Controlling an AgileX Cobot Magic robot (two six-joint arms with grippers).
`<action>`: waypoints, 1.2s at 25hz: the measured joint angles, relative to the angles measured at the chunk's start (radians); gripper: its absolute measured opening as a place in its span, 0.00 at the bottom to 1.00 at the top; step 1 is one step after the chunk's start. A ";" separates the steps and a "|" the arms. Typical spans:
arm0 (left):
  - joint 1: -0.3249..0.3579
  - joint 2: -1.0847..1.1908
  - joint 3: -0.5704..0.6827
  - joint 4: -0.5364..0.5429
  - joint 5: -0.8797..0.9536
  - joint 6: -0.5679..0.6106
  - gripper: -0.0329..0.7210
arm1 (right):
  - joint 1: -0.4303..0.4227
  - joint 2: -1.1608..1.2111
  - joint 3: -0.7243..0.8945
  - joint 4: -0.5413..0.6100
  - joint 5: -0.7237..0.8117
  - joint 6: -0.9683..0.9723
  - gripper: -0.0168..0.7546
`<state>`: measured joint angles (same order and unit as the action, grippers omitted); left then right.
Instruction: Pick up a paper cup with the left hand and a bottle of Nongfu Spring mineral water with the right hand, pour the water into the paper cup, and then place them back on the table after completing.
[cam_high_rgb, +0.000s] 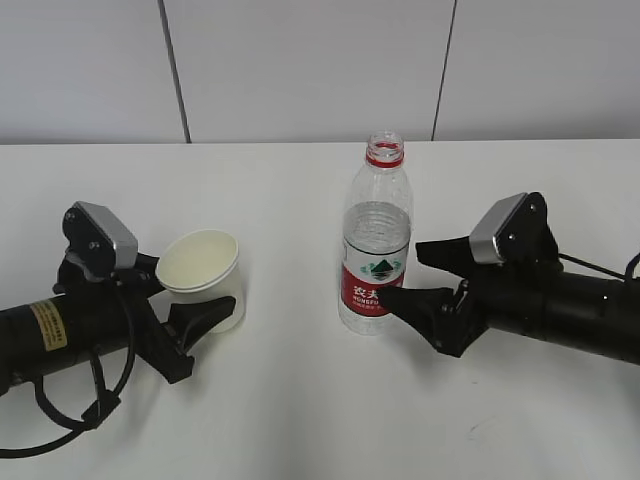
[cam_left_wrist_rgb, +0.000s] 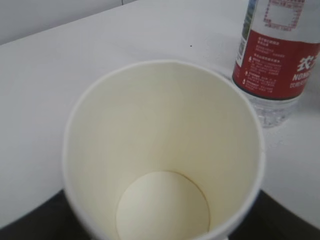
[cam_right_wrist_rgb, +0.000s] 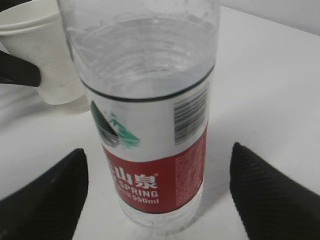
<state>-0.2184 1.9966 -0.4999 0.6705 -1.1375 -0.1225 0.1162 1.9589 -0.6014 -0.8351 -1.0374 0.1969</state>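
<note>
The white paper cup (cam_high_rgb: 205, 272) stands between the fingers of my left gripper (cam_high_rgb: 190, 287), which is shut on it; its empty inside fills the left wrist view (cam_left_wrist_rgb: 160, 150), with black fingers (cam_left_wrist_rgb: 30, 222) at the bottom corners. The Nongfu Spring bottle (cam_high_rgb: 376, 250) stands upright on the table (cam_high_rgb: 300, 410), uncapped, with a red ring at its neck and a red and white label. My right gripper (cam_high_rgb: 402, 272) is open just short of its lower part; in the right wrist view the fingers (cam_right_wrist_rgb: 50, 200) flank the bottle (cam_right_wrist_rgb: 150, 125) with white gaps on both sides.
The cup (cam_right_wrist_rgb: 35, 55) and bottle (cam_left_wrist_rgb: 277, 55) stand about a hand's width apart. Both arms lie low over the white table, the left one with a yellow sticker (cam_high_rgb: 48, 325). A grey panelled wall (cam_high_rgb: 300, 60) runs behind the table's far edge.
</note>
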 joint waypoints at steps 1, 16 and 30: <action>0.000 0.000 0.000 0.001 0.000 0.000 0.63 | 0.000 0.009 -0.005 -0.001 0.000 0.000 0.88; 0.000 0.000 0.000 0.001 0.001 0.000 0.63 | 0.054 0.078 -0.108 -0.004 0.015 -0.004 0.88; 0.000 0.000 0.000 0.001 0.009 -0.027 0.63 | 0.079 0.117 -0.156 -0.006 -0.006 -0.005 0.76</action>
<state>-0.2184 1.9966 -0.4999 0.6713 -1.1286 -0.1494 0.1952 2.0762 -0.7577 -0.8412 -1.0433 0.1915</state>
